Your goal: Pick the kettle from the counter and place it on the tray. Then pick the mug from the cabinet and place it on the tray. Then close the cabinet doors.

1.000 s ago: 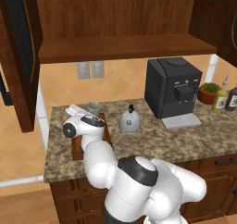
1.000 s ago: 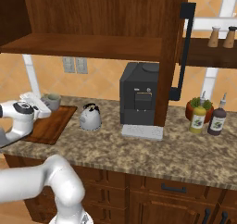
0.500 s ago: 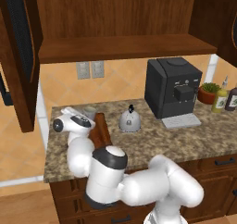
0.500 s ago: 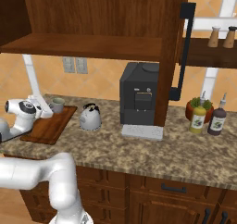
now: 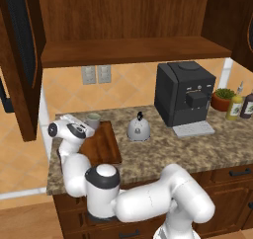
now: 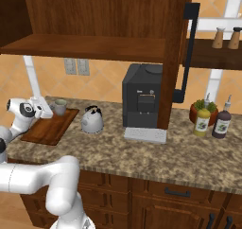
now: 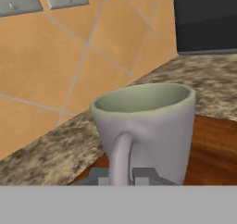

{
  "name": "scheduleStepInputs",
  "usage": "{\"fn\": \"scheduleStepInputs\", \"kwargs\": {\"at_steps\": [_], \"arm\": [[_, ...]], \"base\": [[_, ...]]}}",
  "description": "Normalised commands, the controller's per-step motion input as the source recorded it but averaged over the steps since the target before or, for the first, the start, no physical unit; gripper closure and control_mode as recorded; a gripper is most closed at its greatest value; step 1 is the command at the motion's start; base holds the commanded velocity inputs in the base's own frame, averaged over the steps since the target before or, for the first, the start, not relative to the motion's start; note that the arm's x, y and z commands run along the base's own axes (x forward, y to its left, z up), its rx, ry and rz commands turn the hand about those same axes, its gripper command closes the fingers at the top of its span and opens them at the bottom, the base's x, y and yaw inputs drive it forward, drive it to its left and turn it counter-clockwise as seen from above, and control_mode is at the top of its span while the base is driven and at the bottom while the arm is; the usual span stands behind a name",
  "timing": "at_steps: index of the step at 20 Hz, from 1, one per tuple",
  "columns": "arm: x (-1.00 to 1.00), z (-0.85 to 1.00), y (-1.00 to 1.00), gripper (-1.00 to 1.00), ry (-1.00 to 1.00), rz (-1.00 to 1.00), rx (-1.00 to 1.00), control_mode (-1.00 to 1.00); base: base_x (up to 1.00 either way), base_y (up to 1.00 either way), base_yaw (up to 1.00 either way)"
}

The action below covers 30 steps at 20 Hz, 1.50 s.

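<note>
The cabinet (image 5: 128, 50) stands open high above the gripper, its doors (image 5: 20, 60) swung wide to either side. Closing them is not yet done. The counter (image 5: 163, 154) runs out below and to the right of the gripper. The tray (image 5: 104, 146) lies right under the gripper and stretches back toward the robot. The kettle (image 5: 139, 128) sits on the bare stone past the tray's right edge, well to the gripper's right and not on the wood. The mug (image 7: 148, 126) stands upright straight in front of the gripper (image 7: 121, 176), at the tray's far corner by the tiled wall.

The jaws are pinched almost shut, and the mug's handle (image 7: 119, 156) runs down between the two tips, so the grip looks to be on the handle alone.

The step in hand appears to be setting the mug down on the tray. The hand view shows wood to one side of the mug and stone to the other, and the mug's base is hidden, so I cannot tell whether it sits fully inside the rim.

- Keep the mug level and make sure its base is flat on the wood before the jaws part.
- Open slowly, then draw straight back along the handle's line so the tips do not drag it and tip the mug.
- Rise clear before swinging.
</note>
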Motion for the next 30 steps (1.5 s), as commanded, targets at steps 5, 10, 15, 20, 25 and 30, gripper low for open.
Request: {"fn": "scheduleStepInputs", "kwargs": {"at_steps": [5,10,15,20,25,30], "arm": [[-0.18,-0.36,0.03,1.00,0.00,0.00,0.00,-1.00],[-0.54,-0.21,-0.06,1.00,0.00,0.00,0.00,-1.00],[-0.27,-0.21,-0.02,1.00,0.04,0.00,0.00,-1.00],[0.00,-0.14,0.00,1.00,0.17,0.00,0.00,-1.00],[-0.05,-0.14,0.00,-1.00,0.08,0.00,0.00,-1.00],[-0.20,0.00,0.07,-1.00,0.03,0.00,0.00,-1.00]], "base": [[0.00,0.00,0.00],[0.00,0.00,0.00],[0.00,0.00,0.00],[0.00,0.00,0.00],[0.00,0.00,0.00],[0.00,0.00,0.00]]}}
